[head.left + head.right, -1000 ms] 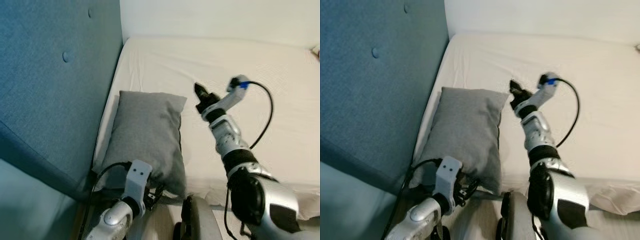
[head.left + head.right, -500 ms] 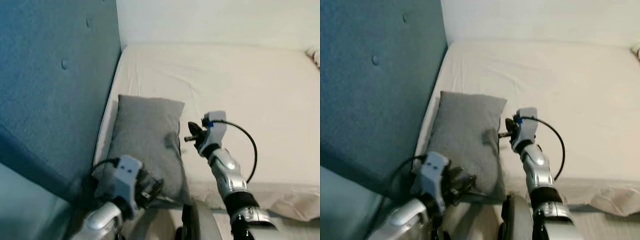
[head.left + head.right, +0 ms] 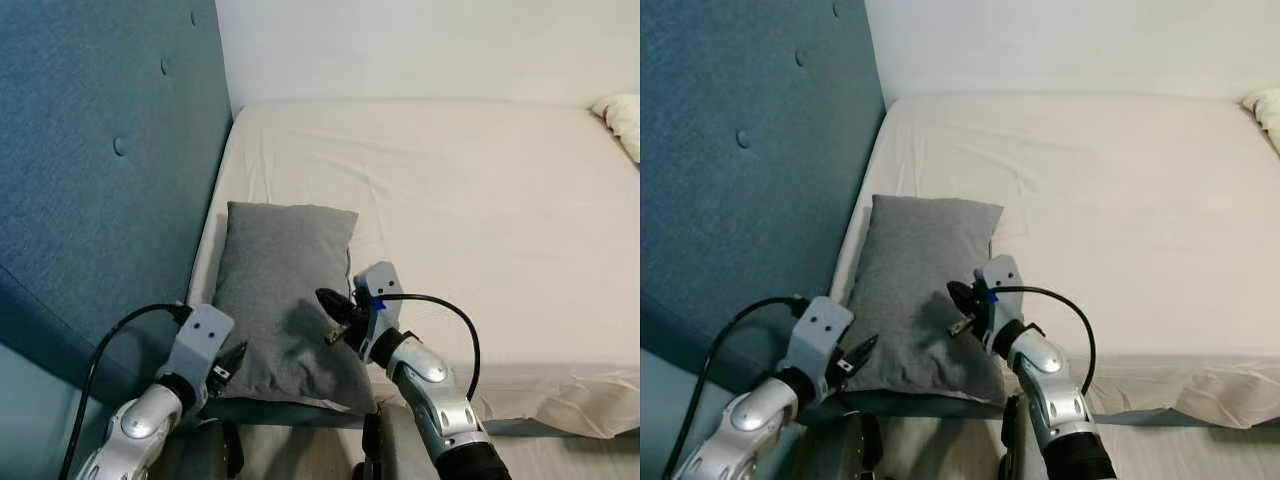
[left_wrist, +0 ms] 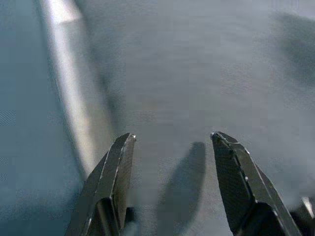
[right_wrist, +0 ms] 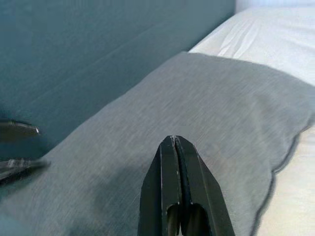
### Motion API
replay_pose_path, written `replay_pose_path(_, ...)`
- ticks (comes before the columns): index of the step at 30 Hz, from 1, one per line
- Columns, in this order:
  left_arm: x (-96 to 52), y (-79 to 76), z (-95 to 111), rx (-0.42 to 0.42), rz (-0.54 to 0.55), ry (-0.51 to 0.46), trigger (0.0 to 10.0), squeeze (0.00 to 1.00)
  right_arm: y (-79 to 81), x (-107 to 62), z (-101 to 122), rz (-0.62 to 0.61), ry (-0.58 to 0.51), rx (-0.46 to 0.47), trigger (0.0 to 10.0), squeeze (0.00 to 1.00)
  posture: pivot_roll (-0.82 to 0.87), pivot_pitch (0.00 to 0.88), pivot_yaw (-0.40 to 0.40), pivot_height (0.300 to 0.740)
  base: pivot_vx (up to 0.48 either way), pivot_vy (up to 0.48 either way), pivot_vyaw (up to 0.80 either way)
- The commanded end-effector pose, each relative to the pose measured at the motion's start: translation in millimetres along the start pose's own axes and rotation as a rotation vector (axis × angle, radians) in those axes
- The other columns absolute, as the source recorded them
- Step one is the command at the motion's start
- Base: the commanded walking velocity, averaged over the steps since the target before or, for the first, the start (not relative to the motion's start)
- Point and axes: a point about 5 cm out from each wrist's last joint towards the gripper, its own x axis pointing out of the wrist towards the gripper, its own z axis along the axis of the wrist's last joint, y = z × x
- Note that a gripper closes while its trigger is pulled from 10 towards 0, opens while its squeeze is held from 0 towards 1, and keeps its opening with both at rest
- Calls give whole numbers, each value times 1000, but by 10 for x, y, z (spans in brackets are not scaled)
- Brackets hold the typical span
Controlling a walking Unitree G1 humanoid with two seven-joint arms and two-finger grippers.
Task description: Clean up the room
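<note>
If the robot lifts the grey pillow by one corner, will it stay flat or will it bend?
The grey pillow looks soft: its woven cover creases and its edges sag on the bed, so it would probably fold and hang. It looks plump, likely light for its size. The left gripper, open over the fabric, should grip without slipping; the right gripper is shut.

No readable text, labels, brands, numbers or signs anywhere.
</note>
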Motion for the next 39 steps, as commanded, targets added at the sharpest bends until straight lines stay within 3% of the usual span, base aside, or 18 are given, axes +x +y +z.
replay_pose_path(1,-38,38,-71,-83,45,23,10000,0,20,-65,-108,-41,72,-3,10000,0,-15,234,-56,596,0,0,0)
replay_pose_path(6,-33,48,-67,-143,77,18,10000,0,75,-128,-156,-35,82,17,10000,0,-10,230,-62,596,0,0,0)
replay_pose_path(10,-5,-10,-112,-101,71,17,10000,0,204,-194,-211,-11,82,68,10000,0,-9,227,-60,581,0,0,0)
replay_pose_path(24,-11,-54,-101,-86,29,12,10000,0,212,-189,-129,-12,72,77,10000,0,-8,231,-58,557,0,0,0)
replay_pose_path(30,-64,-53,-5,-88,-67,-40,10000,0,384,-158,20,172,37,107,10000,0,-5,241,-53,557,0,0,0)
replay_pose_path(32,-212,52,84,-18,-209,-53,10000,0,584,-206,143,429,63,123,10000,0,-2,248,-55,557,0,0,0)
replay_pose_path(33,-212,52,84,-18,-209,-53,10000,0,584,-206,143,429,63,123,10000,0,-2,248,-55,557,0,0,0)
replay_pose_path(34,-318,146,111,18,-273,-36,10000,0,660,-255,193,548,97,125,10000,0,-2,253,-57,557,0,0,0)
replay_pose_path(36,-346,172,117,24,-289,-30,10000,0,679,-269,205,578,108,125,10000,0,-2,253,-57,557,0,0,0)
replay_pose_path(38,-487,270,111,77,-367,31,10000,0,703,-320,163,663,217,52,10000,0,-3,257,-64,557,0,0,0)
replay_pose_path(39,-487,270,111,77,-367,31,10000,0,703,-320,163,663,217,52,10000,0,-3,257,-64,557,0,0,0)
